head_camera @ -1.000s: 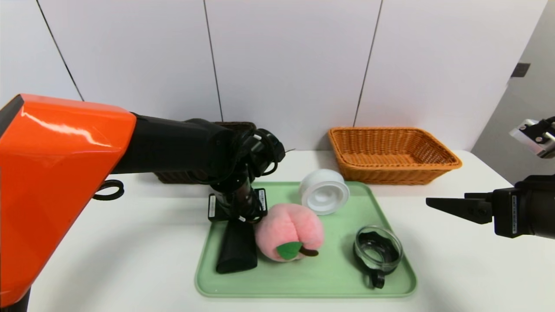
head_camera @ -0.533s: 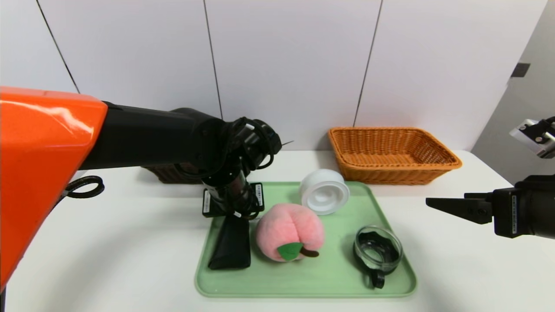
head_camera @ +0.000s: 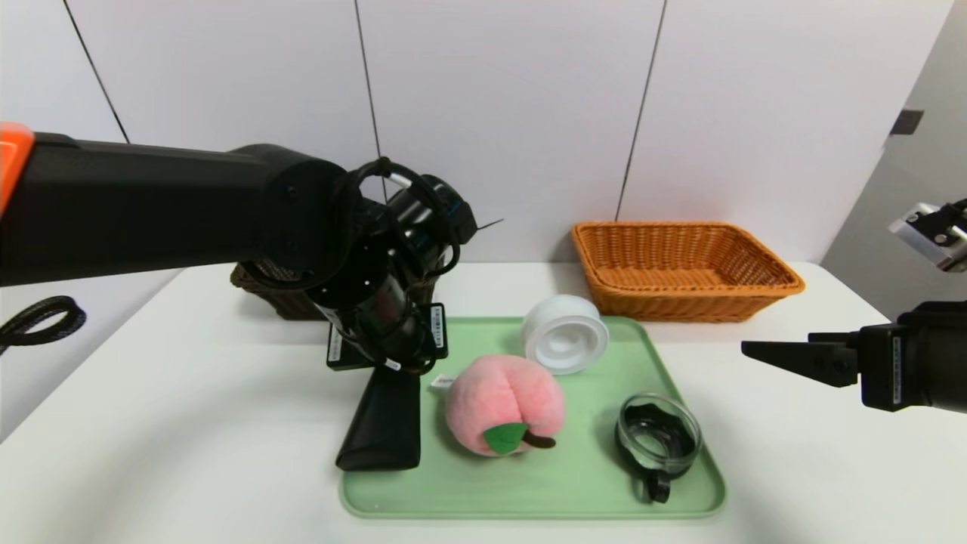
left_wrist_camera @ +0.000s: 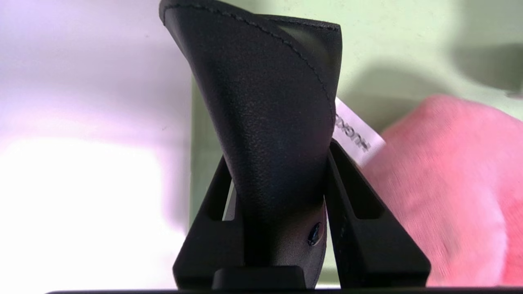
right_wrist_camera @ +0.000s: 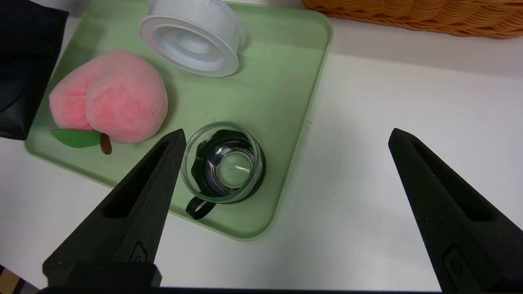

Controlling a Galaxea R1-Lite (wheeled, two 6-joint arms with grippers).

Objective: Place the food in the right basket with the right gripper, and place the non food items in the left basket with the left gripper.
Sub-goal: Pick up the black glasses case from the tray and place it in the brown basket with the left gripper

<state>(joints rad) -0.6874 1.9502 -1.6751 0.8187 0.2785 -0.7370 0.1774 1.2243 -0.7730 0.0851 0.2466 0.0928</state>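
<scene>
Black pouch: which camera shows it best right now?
The left wrist view: the black pouch fills its centre, stitching visible, clamped between the fingers. The head view shows its lower part; the right wrist view, only a cut-off portion.

Left gripper (left_wrist_camera: 282,163) clamped, right gripper (right_wrist_camera: 287,130) wide open.
Left arm (head_camera: 174,211) reaches in from left, wrist (head_camera: 378,302) angled down; right gripper at right, fingers pointing left.

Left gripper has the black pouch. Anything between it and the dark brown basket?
Nothing visible stands between the black pouch, held in the left gripper, and the dark brown basket. The arm hides part of the basket in the head view, though. The peach sits off to the right.
</scene>
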